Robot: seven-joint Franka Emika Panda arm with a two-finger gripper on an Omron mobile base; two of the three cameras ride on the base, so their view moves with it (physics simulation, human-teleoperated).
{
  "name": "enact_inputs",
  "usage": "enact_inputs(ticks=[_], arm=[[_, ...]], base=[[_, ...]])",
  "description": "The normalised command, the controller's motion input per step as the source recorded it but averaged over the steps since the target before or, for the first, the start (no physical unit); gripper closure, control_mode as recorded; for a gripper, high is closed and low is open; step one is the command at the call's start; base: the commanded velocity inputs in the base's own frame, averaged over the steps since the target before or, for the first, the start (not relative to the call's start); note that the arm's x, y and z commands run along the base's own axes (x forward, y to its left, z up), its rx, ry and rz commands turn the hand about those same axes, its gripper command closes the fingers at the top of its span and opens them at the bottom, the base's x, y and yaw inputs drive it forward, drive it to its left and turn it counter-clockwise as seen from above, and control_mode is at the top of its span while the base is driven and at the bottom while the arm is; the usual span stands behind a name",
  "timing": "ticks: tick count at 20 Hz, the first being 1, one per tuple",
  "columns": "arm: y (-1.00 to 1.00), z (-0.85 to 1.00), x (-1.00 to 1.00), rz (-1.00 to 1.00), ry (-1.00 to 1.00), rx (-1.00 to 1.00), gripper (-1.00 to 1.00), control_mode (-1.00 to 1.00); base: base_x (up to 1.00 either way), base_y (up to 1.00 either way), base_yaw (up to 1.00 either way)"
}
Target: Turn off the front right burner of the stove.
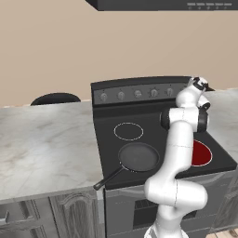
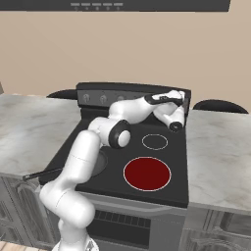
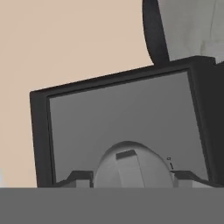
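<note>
The black stove has its front right burner glowing as a solid red disc. My arm reaches over the cooktop to the right end of the upright knob panel. There my gripper is at the rightmost grey knob. In the hand view a dark fingertip presses against each side of that knob, so the gripper is shut on it. A small mark sits on the panel just right of the knob.
A dark frying pan rests on the front left zone, its handle sticking out over the stove's front left corner. Marble counters flank the stove. A range hood hangs above. A white ring marks the back right zone.
</note>
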Motion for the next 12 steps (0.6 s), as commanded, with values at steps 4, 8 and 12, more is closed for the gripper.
enact_inputs(ticks=[4,8,12], arm=[[0.00,0.46,-0.01,-0.08,0.00,0.32,1.00,-1.00],[0.00,0.44,-0.05,-0.06,0.00,0.34,1.00,-1.00],[0.00,0.44,-0.10,-0.06,0.00,0.37,1.00,-1.00]], base=[[0.00,0.00,0.00],[0.00,0.00,0.00],[0.00,0.00,0.00]])
